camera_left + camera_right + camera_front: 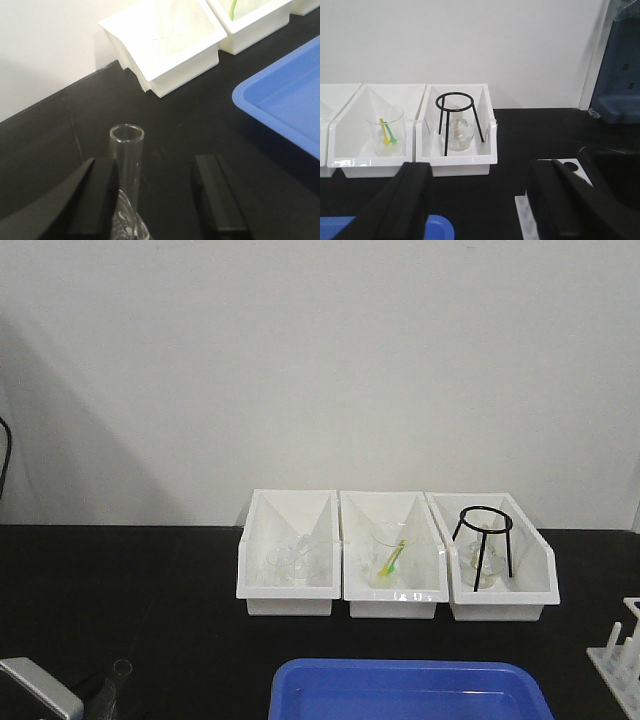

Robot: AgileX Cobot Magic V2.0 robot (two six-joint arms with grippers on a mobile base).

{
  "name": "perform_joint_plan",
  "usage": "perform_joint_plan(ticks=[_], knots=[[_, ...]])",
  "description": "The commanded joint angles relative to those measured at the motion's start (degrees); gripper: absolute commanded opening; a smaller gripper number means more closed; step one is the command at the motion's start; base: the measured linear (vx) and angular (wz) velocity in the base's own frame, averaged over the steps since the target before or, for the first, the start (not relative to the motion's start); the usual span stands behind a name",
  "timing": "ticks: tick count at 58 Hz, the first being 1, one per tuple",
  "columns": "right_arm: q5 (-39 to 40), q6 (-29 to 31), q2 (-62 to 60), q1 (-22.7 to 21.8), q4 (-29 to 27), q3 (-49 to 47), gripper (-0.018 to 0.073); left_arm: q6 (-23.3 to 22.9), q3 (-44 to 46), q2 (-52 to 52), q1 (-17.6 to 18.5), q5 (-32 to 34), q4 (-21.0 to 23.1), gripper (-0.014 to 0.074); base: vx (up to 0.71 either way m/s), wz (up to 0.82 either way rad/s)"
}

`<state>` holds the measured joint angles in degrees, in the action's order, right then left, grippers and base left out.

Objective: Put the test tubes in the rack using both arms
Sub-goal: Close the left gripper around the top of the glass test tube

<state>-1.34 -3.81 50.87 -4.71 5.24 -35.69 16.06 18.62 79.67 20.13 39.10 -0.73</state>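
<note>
In the left wrist view a thin clear test tube (127, 160) stands upright between the fingers of my left gripper (157, 197). The jaws are wide open. The tube is right next to the left finger (97, 200) and well apart from the right one. Its foot sits in some clear glass that I cannot identify. The tube's rim also shows in the front view (122, 668), beside the left arm's grey wrist cover (30, 690). My right gripper (480, 200) is open and empty. The white rack (570, 165) lies partly behind its right finger and also shows in the front view (618, 655).
Three white bins (290, 590) stand in a row at the back wall. One holds a beaker (385, 132), another a black tripod ring (457, 117) over a glass flask. A blue tray (410, 690) lies at the front centre and also shows in the left wrist view (285, 105).
</note>
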Motion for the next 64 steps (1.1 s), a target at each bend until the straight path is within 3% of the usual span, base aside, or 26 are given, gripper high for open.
perform_joint_plan(ticks=[1,15,27,46,53,64], knots=[[5.06,0.46,-0.4,0.04,0.47,-1.89,0.0482,0.83,1.42,-1.29,0.43,5.07,0.73,0.0505,0.0,0.0],[5.06,0.46,-0.4,0.04,0.47,-1.89,0.0482,3.59,1.42,-1.24,0.23,5.41,5.0,0.0531,0.0,0.0],[4.84,0.46,-0.4,0.04,0.47,-1.89,0.0482,7.58,1.49,-1.24,0.23,6.83,5.35,0.053,0.0,0.0],[4.32,0.46,-0.4,0.04,0.47,-1.89,0.0482,7.16,1.79,5.69,0.23,13.27,7.14,0.053,0.0,0.0],[3.95,0.46,-0.4,0.04,0.47,-1.89,0.0482,6.97,3.55,7.92,0.23,13.92,10.71,0.053,0.0,0.0],[3.66,0.46,-0.4,0.04,0.47,-1.89,0.0482,6.76,5.75,8.93,0.23,13.51,10.31,0.0526,0.0,0.0]])
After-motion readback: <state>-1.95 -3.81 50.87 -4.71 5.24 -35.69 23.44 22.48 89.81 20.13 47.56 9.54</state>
